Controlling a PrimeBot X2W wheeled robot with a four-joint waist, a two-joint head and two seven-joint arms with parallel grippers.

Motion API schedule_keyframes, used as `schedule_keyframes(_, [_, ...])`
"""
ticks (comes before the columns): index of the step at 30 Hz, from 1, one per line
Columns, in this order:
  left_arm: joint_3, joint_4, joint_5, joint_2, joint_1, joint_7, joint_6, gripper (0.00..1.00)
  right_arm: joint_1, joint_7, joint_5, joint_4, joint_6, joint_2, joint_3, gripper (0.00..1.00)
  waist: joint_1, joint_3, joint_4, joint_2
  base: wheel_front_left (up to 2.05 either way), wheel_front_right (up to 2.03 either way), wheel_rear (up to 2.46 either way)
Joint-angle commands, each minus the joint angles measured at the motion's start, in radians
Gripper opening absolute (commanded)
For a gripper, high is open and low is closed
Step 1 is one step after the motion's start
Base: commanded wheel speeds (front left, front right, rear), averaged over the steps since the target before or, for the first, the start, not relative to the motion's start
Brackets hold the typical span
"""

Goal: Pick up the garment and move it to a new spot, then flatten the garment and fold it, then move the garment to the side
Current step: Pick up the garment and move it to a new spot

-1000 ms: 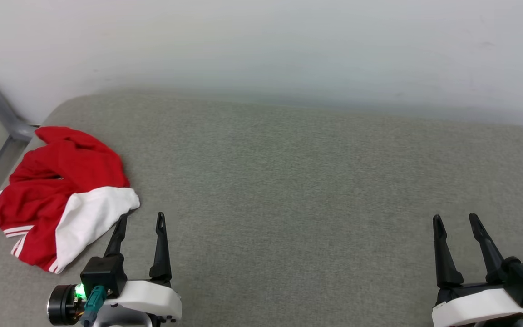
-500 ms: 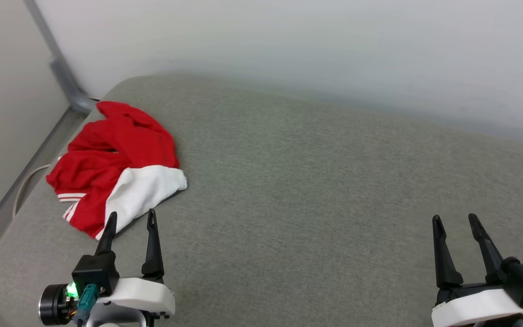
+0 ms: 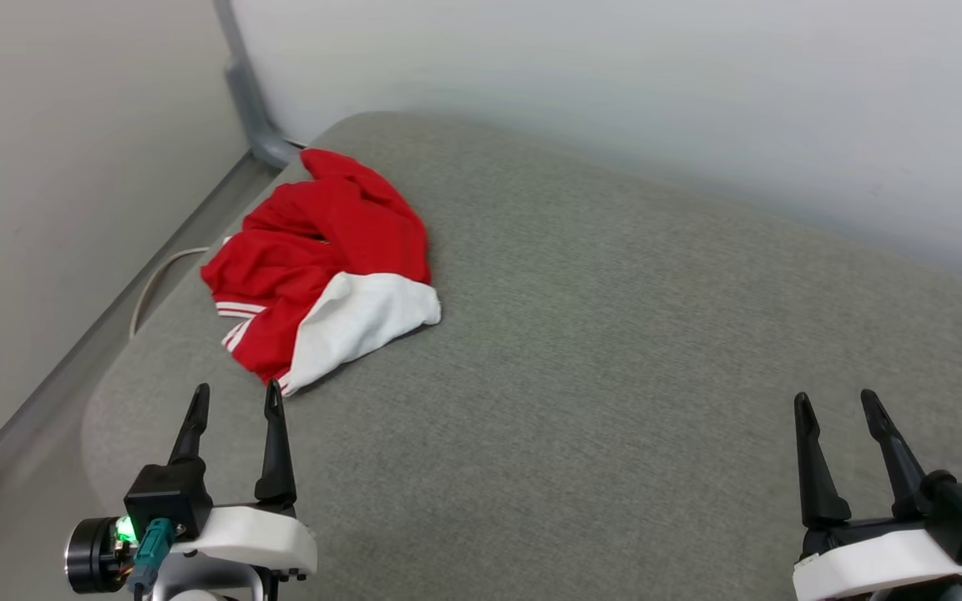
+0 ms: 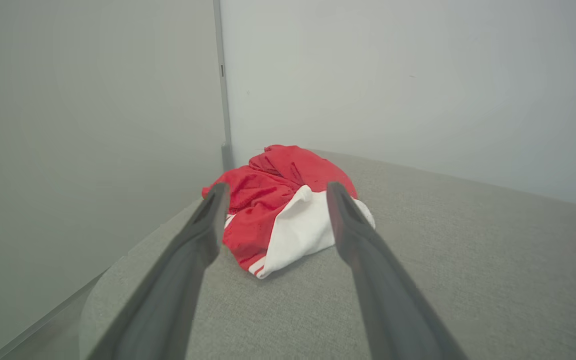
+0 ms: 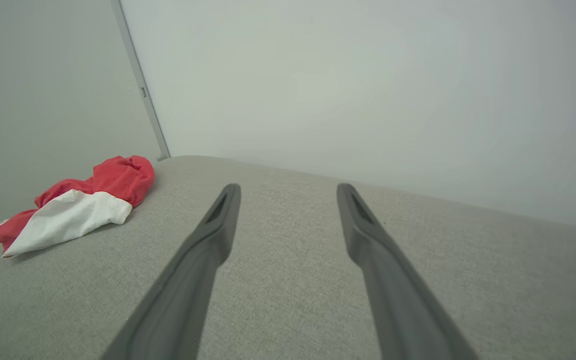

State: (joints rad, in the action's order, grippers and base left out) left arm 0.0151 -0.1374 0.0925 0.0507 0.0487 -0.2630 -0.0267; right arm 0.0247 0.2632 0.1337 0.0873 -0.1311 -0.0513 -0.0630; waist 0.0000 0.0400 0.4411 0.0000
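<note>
Your head camera has been swinging left over the last second, so the whole picture is sliding right. The garment is keeping its heap and its place. It is only showing nearer the middle of your head view, while more of the side wall is coming in.

The pale back wall is meeting that side wall at a grey post. Below them the grey cushion is carrying everything, and its rounded far left corner is lying just beside the foot of the post. The garment is lying crumpled at that far left corner, close to the left edge. Its red body is bunching toward the post, and a white sleeve and striped trim are facing you.

Your left gripper is hovering over the near left part of the cushion. Its fingers are spread wide and grasping nothing, and the inner fingertip is showing just at the garment's near tip. Whether it is touching the cloth, you cannot tell. In your left wrist view the two fingers are framing the heap.

Your right gripper is hanging near the near right edge, well apart from the garment. It is likewise spread and empty.

A thin pale cable is curving beside the cushion's left edge.
</note>
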Motion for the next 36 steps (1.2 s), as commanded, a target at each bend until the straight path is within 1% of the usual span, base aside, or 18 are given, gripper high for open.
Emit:
schedule_keyframes(1, [0.005, 0.001, 0.005, -0.001, 0.004, -0.003, -0.002, 1.00, -0.004, 0.002, -0.002, -0.003, 0.001, 0.002, 0.001, 1.00, 0.0000, 0.004, 0.029, 0.0000, 0.00, 0.00, 0.00])
schedule_keyframes(6, [0.013, 0.001, 0.004, -0.001, -0.004, -0.003, 0.000, 1.00, -0.009, 0.002, -0.001, 0.000, 0.001, 0.002, 0.002, 1.00, 0.0000, 0.005, 0.067, 0.0000, 0.00, 0.00, 0.00])
schedule_keyframes(11, [0.026, 0.004, 0.007, -0.001, -0.011, -0.003, -0.002, 1.00, -0.013, 0.002, 0.001, 0.000, 0.001, 0.002, 0.007, 1.00, 0.0000, 0.006, 0.077, 0.0000, 0.00, 0.00, 0.00])
schedule_keyframes(16, [0.049, 0.001, -0.002, -0.001, 0.011, -0.003, 0.012, 1.00, -0.015, 0.002, -0.002, -0.002, 0.001, 0.002, 0.015, 1.00, 0.0000, 0.012, 0.068, 0.0000, 0.00, 0.00, 0.00])
schedule_keyframes(21, [0.081, 0.000, -0.002, 0.000, 0.052, -0.003, 0.043, 1.00, -0.030, 0.002, -0.017, -0.005, 0.001, 0.002, 0.018, 1.00, 0.0000, 0.034, 0.037, 0.0000, 0.00, 0.00, 0.00])
schedule_keyframes(26, [0.144, -0.009, 0.009, 0.011, 0.156, -0.003, 0.088, 1.00, -0.055, 0.003, -0.042, -0.024, 0.001, 0.002, 0.019, 1.00, 0.0000, 0.084, -0.003, 0.0000, 0.00, 0.00, 0.00])
schedule_keyframes(30, [0.196, -0.028, 0.018, 0.045, 0.275, -0.003, 0.118, 1.00, -0.085, 0.002, -0.074, -0.048, 0.001, 0.002, 0.016, 1.00, 0.0000, 0.153, -0.037, 0.0000, 0.00, 0.00, 0.00])
schedule_keyframes(32, [0.226, -0.043, 0.042, 0.062, 0.344, -0.003, 0.131, 1.00, -0.108, 0.002, -0.092, -0.063, 0.001, 0.002, 0.016, 1.00, 0.0000, 0.198, -0.057, 0.0000, 0.00, 0.00, 0.00])
schedule_keyframes(36, [0.238, -0.100, 0.065, 0.110, 0.458, -0.003, 0.148, 1.00, -0.151, 0.002, -0.120, -0.093, 0.001, 0.002, 0.013, 1.00, 0.0000, 0.275, -0.086, 0.0000, 0.00, 0.00, 0.00])
